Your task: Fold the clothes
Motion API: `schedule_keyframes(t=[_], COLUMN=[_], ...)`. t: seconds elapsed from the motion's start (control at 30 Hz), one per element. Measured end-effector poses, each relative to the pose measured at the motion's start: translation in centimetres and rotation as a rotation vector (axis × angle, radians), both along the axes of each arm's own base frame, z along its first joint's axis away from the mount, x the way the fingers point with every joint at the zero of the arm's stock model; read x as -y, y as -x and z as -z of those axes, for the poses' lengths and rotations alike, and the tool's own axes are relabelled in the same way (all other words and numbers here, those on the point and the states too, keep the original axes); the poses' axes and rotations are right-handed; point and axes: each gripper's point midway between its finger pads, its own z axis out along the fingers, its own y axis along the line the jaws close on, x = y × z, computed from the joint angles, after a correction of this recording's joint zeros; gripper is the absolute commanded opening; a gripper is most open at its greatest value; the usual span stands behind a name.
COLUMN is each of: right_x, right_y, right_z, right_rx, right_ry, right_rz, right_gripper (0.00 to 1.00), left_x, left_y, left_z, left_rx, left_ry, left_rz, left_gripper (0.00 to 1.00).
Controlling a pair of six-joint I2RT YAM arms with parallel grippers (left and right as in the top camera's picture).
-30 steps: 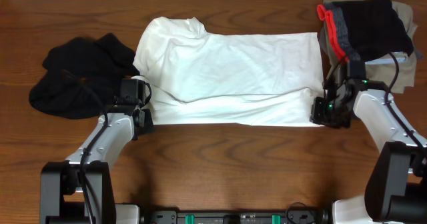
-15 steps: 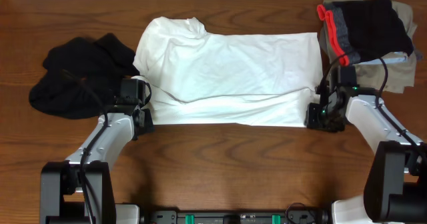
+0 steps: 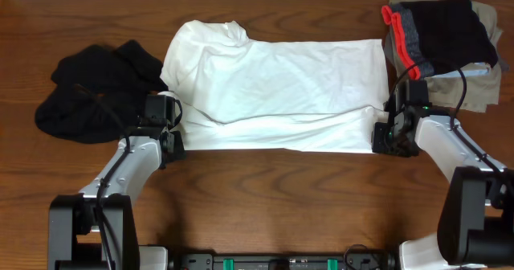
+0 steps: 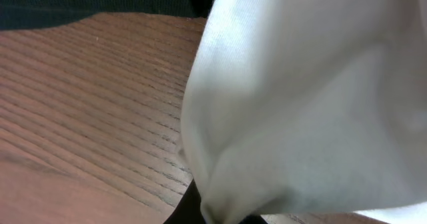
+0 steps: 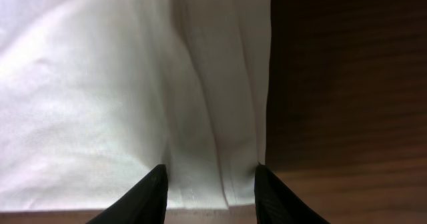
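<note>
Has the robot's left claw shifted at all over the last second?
No. The left gripper sits at the same spot as before, at the white T-shirt's lower left corner, just right of the black garment.

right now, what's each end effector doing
left end effector: closed, pinching a corner of the white T-shirt
right end effector: open, astride the T-shirt's edge, not gripping it

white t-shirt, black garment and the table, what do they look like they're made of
The white T-shirt looks like thin knit cotton, matte: it lies in soft creases, with what seems a stitched hem in the right wrist view. The black garment is a soft matte fabric, crumpled in a loose heap; its fibre cannot be told. The table is wood or wood-look laminate, brown, slightly glossy, with grain lines across it.
</note>
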Motion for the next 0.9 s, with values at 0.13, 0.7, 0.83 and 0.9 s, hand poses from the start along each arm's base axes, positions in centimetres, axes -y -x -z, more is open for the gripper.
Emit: schedule_keyframes(t=[0.13,0.7,0.83,0.9], right_x=[-0.4,-0.4,0.9,1.4], right_y=[0.0,1.8,2.7,3.1], right_z=[0.5,0.7,0.7,0.7], right_rx=[-0.008,-0.083,-0.116,-0.129], right_ry=[-0.006,-0.008,-0.023,-0.034], right_rz=[0.002,0.017,0.074,0.099], right_gripper=[0.31,0.01,0.01,0.01], left_x=[0.0,-0.2,-0.3,-0.4], left_y=[0.0,2.6,4.5,5.4], left_z=[0.0,0.4,0.6,0.5], left_rx=[0.000,-0.110,-0.187,-0.225], left_ry=[0.000,-0.009,-0.014,-0.021], left_rz=[0.000,-0.001,-0.001,-0.001], left_gripper=[0.06,0.06,0.06,0.06])
